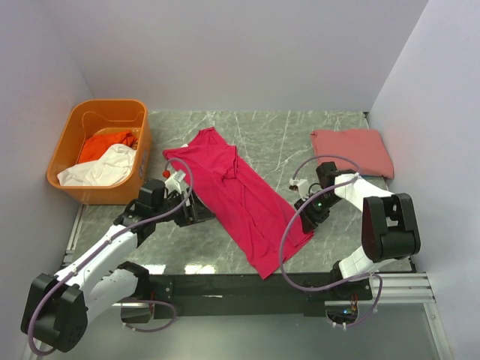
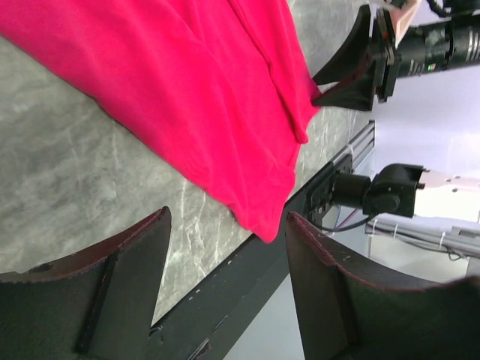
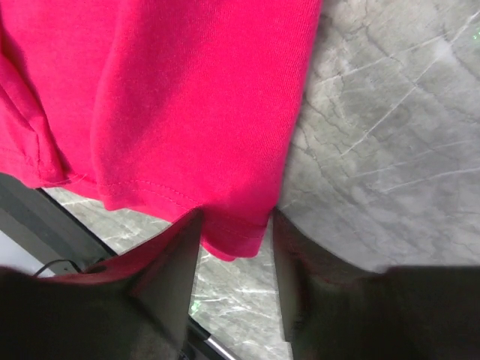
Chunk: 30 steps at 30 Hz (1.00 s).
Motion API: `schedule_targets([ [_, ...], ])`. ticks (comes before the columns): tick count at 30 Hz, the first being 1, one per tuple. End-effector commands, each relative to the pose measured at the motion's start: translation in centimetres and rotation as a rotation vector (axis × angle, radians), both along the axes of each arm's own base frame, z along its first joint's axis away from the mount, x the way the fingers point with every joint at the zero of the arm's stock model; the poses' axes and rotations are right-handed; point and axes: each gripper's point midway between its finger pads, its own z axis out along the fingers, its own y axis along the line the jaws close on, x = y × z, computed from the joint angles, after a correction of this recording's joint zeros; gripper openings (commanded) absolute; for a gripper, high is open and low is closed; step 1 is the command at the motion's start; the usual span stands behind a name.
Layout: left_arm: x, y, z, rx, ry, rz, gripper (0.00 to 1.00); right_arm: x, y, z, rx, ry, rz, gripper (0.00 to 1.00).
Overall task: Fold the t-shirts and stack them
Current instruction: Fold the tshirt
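A large crimson-pink t-shirt (image 1: pixel 236 199) (image 2: pixel 202 97) (image 3: pixel 172 97) lies flat as a long diagonal strip across the marble table (image 1: pixel 292 135). My left gripper (image 1: pixel 196 212) (image 2: pixel 227 217) hovers open at the strip's left edge with nothing between its fingers. My right gripper (image 1: pixel 304 217) (image 3: pixel 236 217) sits low at the strip's right edge near its front end. Its jaws stand apart, and the shirt's hem corner lies loose on the table between them. A salmon-pink t-shirt (image 1: pixel 352 150) rests folded at the back right. Orange (image 1: pixel 105 144) and white (image 1: pixel 101 169) t-shirts lie crumpled in the tub.
The rigid orange plastic tub (image 1: pixel 64 146) stands at the back left, partly off the table. A black rail (image 1: pixel 240 285) runs along the near edge between the arm bases. White walls close in at the back, left and right.
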Motion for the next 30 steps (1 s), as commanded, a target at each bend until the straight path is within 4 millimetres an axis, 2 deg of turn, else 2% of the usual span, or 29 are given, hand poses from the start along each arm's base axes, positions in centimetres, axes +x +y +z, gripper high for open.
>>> schedule_targets([
  [1,0.5,-0.8,1.2,-0.019,-0.052,-0.012,0.68,-1.2,-0.1,-0.6,0.003,0.063,0.005,0.47],
  [3,0.2,-1.0,1.0,-0.018,-0.045,-0.016,0.68,-1.8,0.0,-0.7,0.016,0.089,0.019,0.43],
  [6,-0.2,-0.9,0.7,-0.013,-0.035,-0.014,0.68,-2.5,0.0,-0.7,0.021,0.117,0.030,0.25],
  [7,-0.3,-0.9,0.6,-0.012,-0.034,-0.014,0.68,-2.4,-0.1,-0.7,0.019,0.113,0.026,0.13],
  [9,-0.5,-0.8,0.3,-0.007,-0.025,-0.004,0.68,-2.2,-0.6,-0.7,-0.001,0.099,0.013,0.03],
  [14,-0.2,-0.4,0.1,0.012,-0.029,0.026,0.68,-1.3,-3.8,-1.1,-0.065,0.069,-0.072,0.00],
  [19,1.9,-0.2,0.0,0.055,-0.034,0.079,0.68,-2.1,-6.2,-1.6,-0.095,0.097,-0.108,0.00],
  [20,2.9,-0.3,0.6,0.065,-0.046,0.102,0.68,-2.2,-6.5,-1.7,-0.096,0.098,-0.101,0.00],
  [21,4.3,0.3,-0.5,0.117,-0.023,0.161,0.68,-2.4,-7.0,-1.8,-0.095,0.102,-0.117,0.00],
  [23,6.3,0.4,-0.6,0.148,-0.022,0.207,0.68,-2.8,-7.2,-1.9,-0.088,0.117,-0.109,0.00],
  [26,11.0,0.5,-0.6,0.213,-0.035,0.281,0.68,-3.3,-7.5,-2.0,-0.080,0.130,-0.112,0.00],
  [27,13.6,0.5,-0.6,0.240,-0.025,0.311,0.68,-3.4,-7.5,-2.0,-0.078,0.131,-0.111,0.00],
  [29,16.7,1.0,-0.7,0.287,-0.031,0.352,0.67,-3.4,-7.7,-2.2,-0.077,0.128,-0.115,0.00],
  [30,19.5,0.7,-0.2,0.307,-0.031,0.362,0.67,-3.5,-7.7,-2.2,-0.076,0.129,-0.113,0.00],
])
